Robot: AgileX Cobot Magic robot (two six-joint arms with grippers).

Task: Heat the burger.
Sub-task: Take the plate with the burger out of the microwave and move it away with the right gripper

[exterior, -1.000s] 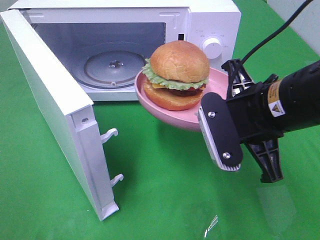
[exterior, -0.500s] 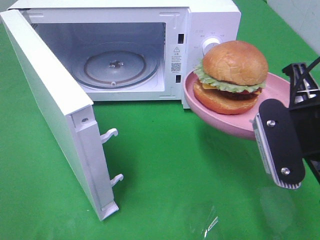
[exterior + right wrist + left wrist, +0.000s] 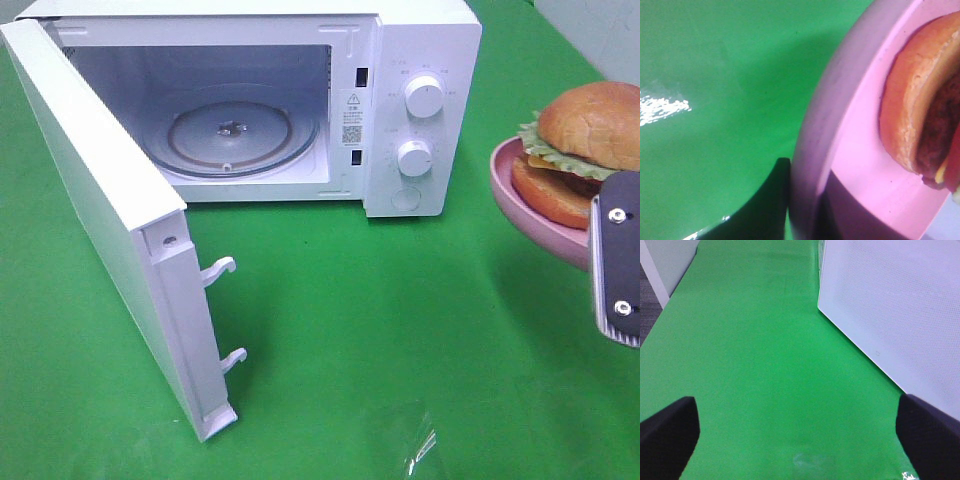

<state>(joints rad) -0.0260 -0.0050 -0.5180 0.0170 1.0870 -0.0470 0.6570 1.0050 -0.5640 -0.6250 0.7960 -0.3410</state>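
The burger [image 3: 590,125], a golden-brown bun over a frill of green lettuce, rests on a pink plate [image 3: 520,200] at the far right edge of the exterior view, in the air to the right of the microwave. My right gripper [image 3: 615,265] is shut on the plate's near rim, and only one black finger of it shows here. In the right wrist view the plate rim [image 3: 810,150] sits pinched in the right gripper [image 3: 802,215], with the burger [image 3: 910,110] just beyond. My left gripper [image 3: 797,440] is open over bare green cloth and holds nothing.
The white microwave [image 3: 420,60] stands at the back with its door [image 3: 110,220] swung wide to the left. Its glass turntable [image 3: 235,135] carries nothing. The microwave's open door lies close to the left gripper. Green cloth covers the table.
My right gripper has carried the plate and burger to the right, from in front of the microwave's opening to past its control panel. The door and left arm have not moved.
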